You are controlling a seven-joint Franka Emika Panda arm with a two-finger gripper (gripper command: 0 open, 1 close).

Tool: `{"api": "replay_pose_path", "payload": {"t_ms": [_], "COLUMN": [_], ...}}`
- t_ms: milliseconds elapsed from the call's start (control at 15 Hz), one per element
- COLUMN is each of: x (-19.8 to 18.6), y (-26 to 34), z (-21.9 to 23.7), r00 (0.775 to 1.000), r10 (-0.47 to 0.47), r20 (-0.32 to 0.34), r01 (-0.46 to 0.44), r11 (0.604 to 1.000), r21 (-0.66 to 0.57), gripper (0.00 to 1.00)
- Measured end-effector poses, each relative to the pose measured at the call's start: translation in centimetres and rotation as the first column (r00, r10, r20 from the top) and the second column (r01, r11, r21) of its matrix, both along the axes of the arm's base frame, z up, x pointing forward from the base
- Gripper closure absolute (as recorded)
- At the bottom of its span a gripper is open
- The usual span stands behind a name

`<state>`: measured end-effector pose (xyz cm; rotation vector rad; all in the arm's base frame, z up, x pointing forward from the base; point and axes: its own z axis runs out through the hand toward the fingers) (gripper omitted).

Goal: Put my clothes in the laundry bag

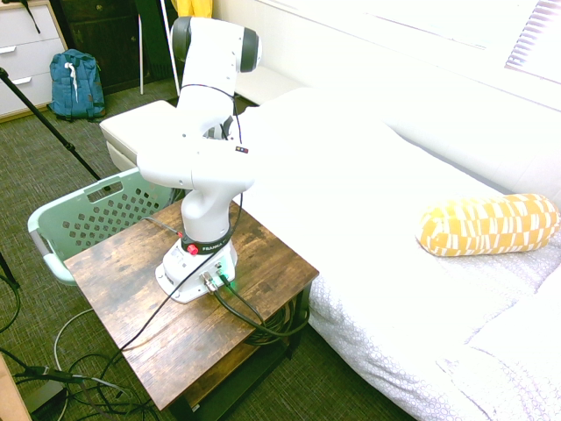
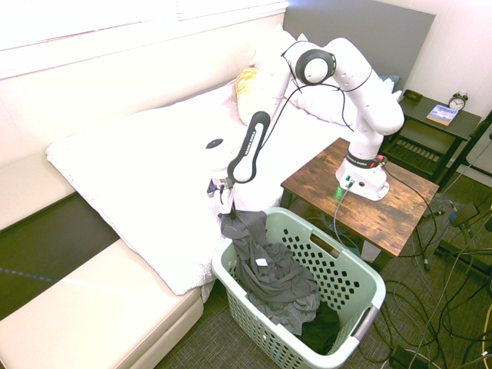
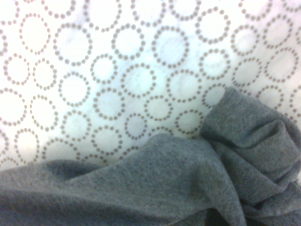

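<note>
- The charcoal-grey garment [image 2: 265, 269] lies mostly inside the mint-green laundry basket [image 2: 350, 265], bunched against the wall nearest the bed, with its upper end draped over the rim directly under the gripper [image 2: 228, 206].
- The gripper points steeply down at that raised end of the cloth; its fingers look drawn together on the topmost fold, though at this size the grip itself is hard to make out.
- In the wrist view, grey fleecy folds [image 3: 188, 183] lie over the white bedspread printed with dotted circles [image 3: 117, 70].
- A darker, near-black piece [image 2: 321, 329] sits in the basket's far corner from the gripper.
- The basket stands on the carpet just below the gripper, between the bed's edge [image 2: 154, 223] and the wooden side table [image 2: 400, 219].
- Behind the gripper, up the bed, lies the yellow patterned bolster [image 2: 246, 84].
</note>
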<state>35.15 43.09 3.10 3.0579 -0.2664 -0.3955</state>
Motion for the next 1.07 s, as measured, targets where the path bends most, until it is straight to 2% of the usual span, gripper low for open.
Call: {"api": "replay_pose_path", "payload": {"t_ms": [200, 333, 400, 533, 733, 800, 933, 1067], "x": [0.2, -2.6, -5.2, -12.9, -25.3, -28.0, -29.7, -29.2], "y": [-1.0, -0.5, 0.3, 1.7, 0.1, -0.4, -0.6, -0.8], "z": [3.6, 7.5, 9.3, 12.1, 12.0, 11.7, 11.3, 11.1], "r00": [0.998, 0.995, 0.993, 0.985, 0.963, 0.959, 0.956, 0.958], "r10": [-0.037, -0.047, -0.038, 0.013, 0.099, 0.114, 0.126, 0.119], "r20": [0.049, 0.092, 0.113, 0.174, 0.249, 0.261, 0.263, 0.261], "r01": [0.037, 0.047, 0.036, -0.015, -0.092, -0.103, -0.109, -0.098], "r11": [0.999, 0.999, 0.999, 1.0, 0.995, 0.993, 0.991, 0.991], "r21": [-0.004, 0.012, 0.015, 0.01, -0.037, -0.055, -0.079, -0.092], "gripper": [1.0, 1.0, 1.0, 1.0, 1.0, 0.0, 0.0, 0.0]}}
